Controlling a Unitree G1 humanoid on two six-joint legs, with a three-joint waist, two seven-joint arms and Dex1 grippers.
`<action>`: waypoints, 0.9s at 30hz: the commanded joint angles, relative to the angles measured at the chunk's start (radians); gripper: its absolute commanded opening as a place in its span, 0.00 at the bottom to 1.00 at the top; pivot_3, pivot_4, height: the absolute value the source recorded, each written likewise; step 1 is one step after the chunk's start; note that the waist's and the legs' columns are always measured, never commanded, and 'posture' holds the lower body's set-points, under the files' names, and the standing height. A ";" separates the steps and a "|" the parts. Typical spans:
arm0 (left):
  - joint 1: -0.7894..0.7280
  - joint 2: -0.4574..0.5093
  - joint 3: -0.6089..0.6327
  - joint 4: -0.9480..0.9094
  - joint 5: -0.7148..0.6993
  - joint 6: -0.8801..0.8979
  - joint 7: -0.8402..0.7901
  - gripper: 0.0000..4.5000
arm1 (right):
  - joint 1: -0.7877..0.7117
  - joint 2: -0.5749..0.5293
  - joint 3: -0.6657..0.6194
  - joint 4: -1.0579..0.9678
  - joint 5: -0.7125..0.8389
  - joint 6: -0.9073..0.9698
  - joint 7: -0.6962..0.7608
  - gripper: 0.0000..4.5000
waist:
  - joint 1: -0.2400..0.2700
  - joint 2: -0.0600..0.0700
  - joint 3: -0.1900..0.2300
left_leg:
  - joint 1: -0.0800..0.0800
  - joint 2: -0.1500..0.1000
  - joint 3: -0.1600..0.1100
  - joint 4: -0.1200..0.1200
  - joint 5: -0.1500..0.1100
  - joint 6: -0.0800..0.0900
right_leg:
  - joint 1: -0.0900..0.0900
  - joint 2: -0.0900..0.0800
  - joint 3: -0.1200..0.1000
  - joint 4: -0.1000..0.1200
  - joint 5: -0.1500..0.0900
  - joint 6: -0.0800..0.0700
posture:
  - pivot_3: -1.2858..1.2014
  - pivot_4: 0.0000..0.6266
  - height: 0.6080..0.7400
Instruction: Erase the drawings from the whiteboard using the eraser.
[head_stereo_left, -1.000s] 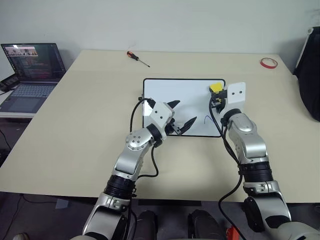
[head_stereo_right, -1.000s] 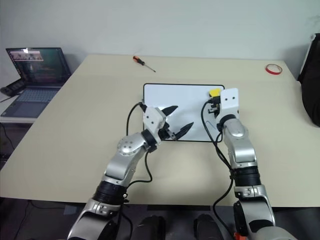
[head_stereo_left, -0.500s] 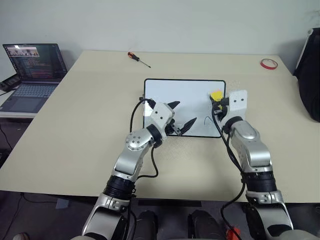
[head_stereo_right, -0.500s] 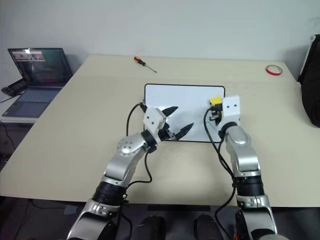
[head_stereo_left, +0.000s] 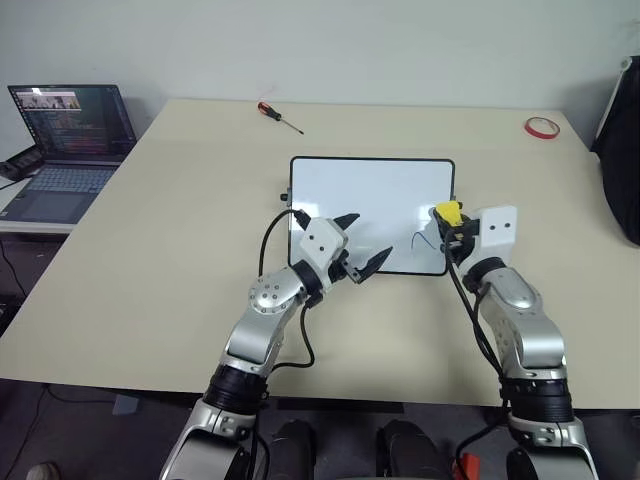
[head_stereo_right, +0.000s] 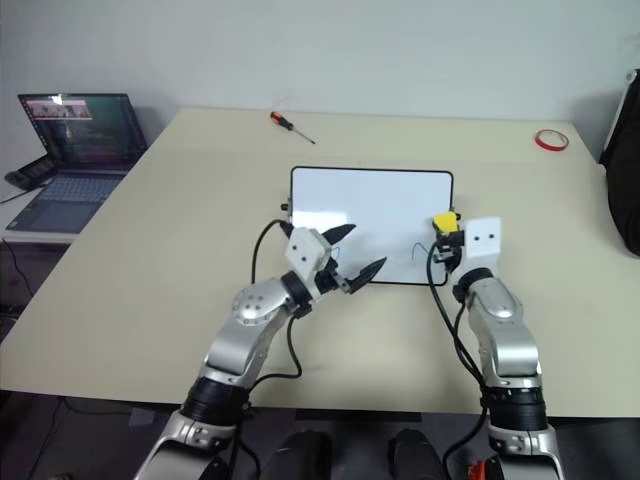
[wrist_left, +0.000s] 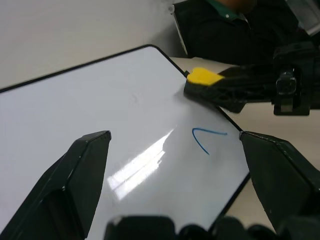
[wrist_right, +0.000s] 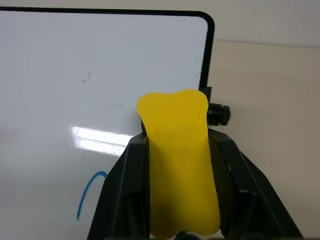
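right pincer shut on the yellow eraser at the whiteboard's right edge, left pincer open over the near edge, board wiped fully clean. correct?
Not quite: the black-framed white whiteboard is not fully clean. One blue hook-like marker stroke remains near its right edge, seen in the left wrist view. The rest holds: right pincer is shut on the yellow block eraser, and left pincer is open over the near edge.

Your whiteboard (head_stereo_left: 372, 205) surface is mostly open: the left gripper (head_stereo_left: 362, 245), its fingers spread, hovers over the near left part. The right gripper (head_stereo_left: 447, 222) with the eraser (head_stereo_left: 447, 211) sits at the right edge, just beside a blue stroke (head_stereo_left: 418, 238). The screwdriver (head_stereo_left: 276, 115) and tape ring (head_stereo_left: 540, 126) lie well apart on the far table (head_stereo_left: 170, 240). The laptop (head_stereo_left: 62, 140) stands off its left side.
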 joint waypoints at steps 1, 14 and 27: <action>0.058 0.016 -0.015 -0.097 -0.008 0.004 -0.007 1.00 | 0.022 -0.029 0.009 -0.078 -0.015 -0.095 0.039 0.27 | -0.001 0.000 0.000 | 0.000 0.000 0.000 0.000 0.000 0.000 | 0.000 0.000 0.000 0.000 0.000 0.000 | 0.52 0.24 1.00; 0.098 0.006 -0.049 -0.083 0.014 0.006 0.017 1.00 | -0.013 -0.025 0.110 0.014 -0.076 -0.204 0.079 0.27 | 0.002 0.000 0.000 | 0.001 0.000 0.000 0.000 0.000 0.000 | 0.001 0.000 -0.001 0.000 0.000 0.000 | 0.52 0.24 1.00; 0.071 0.013 -0.044 -0.088 0.008 0.021 0.010 1.00 | -0.038 -0.055 0.182 0.099 -0.163 -0.142 0.100 0.27 | 0.001 0.000 0.000 | 0.001 0.000 0.000 0.000 0.000 0.000 | 0.001 0.000 0.000 0.000 0.000 0.000 | 0.52 0.24 1.00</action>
